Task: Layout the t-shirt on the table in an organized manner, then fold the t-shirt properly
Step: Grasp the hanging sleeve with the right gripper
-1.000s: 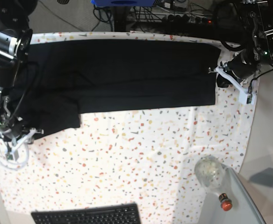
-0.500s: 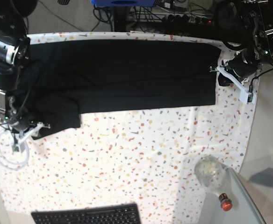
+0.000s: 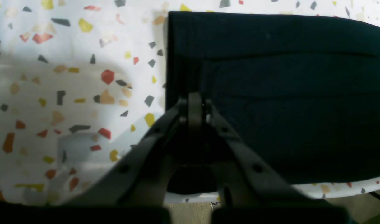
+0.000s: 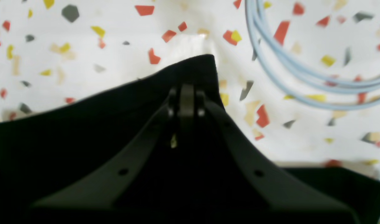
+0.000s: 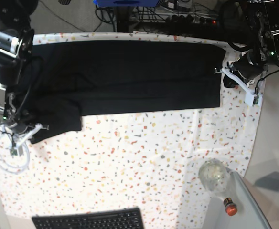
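The t-shirt (image 5: 130, 76) is spread as a long black band across the far half of the table (image 5: 144, 162), running from about 9 o'clock to 3 o'clock in the base view, with one lower flap hanging down toward 8 o'clock.

The left gripper (image 3: 194, 104) is seen closed at the shirt's side edge, at about 3 o'clock in the base view (image 5: 225, 72); its jaws are shut above the cloth, holding nothing, and the cloth extends away from it toward 3 o'clock in the left wrist view.

The right gripper (image 4: 187, 93) is clamped shut on a corner of the t-shirt (image 4: 84, 130), at about 8 o'clock in the base view (image 5: 22, 130). The pinched corner is peaked up at 12 o'clock of the tips. A pale blue cable (image 4: 302, 74) is looped on the table at 2 o'clock of that gripper, apart from the cloth.
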You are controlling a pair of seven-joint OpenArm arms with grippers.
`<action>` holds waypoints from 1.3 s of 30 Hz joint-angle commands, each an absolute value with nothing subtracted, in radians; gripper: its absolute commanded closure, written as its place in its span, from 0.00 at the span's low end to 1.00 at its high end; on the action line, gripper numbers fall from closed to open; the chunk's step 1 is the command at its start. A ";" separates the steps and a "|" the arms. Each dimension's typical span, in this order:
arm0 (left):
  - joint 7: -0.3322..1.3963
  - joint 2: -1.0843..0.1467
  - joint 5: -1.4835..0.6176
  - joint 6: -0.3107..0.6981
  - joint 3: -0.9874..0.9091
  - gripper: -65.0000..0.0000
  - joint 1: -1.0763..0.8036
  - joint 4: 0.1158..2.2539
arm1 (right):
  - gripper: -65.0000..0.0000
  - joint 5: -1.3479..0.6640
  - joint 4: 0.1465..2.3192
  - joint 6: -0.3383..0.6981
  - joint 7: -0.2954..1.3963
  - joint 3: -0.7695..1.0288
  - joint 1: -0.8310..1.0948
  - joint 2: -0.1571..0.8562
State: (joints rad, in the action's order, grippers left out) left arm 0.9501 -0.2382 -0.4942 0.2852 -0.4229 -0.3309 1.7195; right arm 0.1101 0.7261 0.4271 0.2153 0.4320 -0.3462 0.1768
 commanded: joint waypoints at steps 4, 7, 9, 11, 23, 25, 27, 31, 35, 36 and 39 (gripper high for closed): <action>0.935 -0.252 -0.503 0.285 -0.427 1.00 -0.326 1.735 | 1.00 0.101 1.066 0.429 0.378 0.435 -0.260 0.157; 0.935 -0.252 -0.503 0.285 -0.427 1.00 -0.321 1.735 | 1.00 0.101 1.270 0.430 0.493 0.435 -0.171 0.122; 0.935 -0.252 -0.503 0.285 -0.427 1.00 -0.318 1.735 | 1.00 0.101 1.391 0.430 0.542 0.435 -0.102 0.097; 0.935 -0.252 -0.503 0.285 -0.427 1.00 -0.317 1.735 | 1.00 0.101 1.492 0.430 0.570 0.435 -0.039 0.070; 0.935 -0.286 -0.503 0.285 -0.426 1.00 -0.308 1.728 | 1.00 0.099 1.331 0.430 0.621 0.433 -0.174 0.084; 0.935 -0.288 -0.503 0.285 -0.426 1.00 -0.309 1.728 | 0.82 0.099 1.133 0.430 0.621 0.433 -0.295 0.111; 0.935 -0.288 -0.503 0.285 -0.426 1.00 -0.317 1.728 | 0.59 0.099 0.970 0.430 0.604 0.433 -0.386 0.147; 0.935 -0.294 -0.503 0.285 -0.426 1.00 -0.329 1.728 | 0.51 0.101 0.736 0.430 0.404 0.430 -0.463 0.188; 0.935 -0.294 -0.503 0.285 -0.426 1.00 -0.338 1.728 | 0.53 0.102 0.562 0.427 0.329 0.429 -0.501 0.216; 0.935 -0.294 -0.503 0.285 -0.426 1.00 -0.340 1.728 | 0.53 0.102 0.532 0.426 0.312 0.429 -0.506 0.222; 0.935 -0.294 -0.503 0.285 -0.426 1.00 -0.338 1.728 | 0.53 0.102 0.466 0.426 0.219 0.429 -0.506 0.229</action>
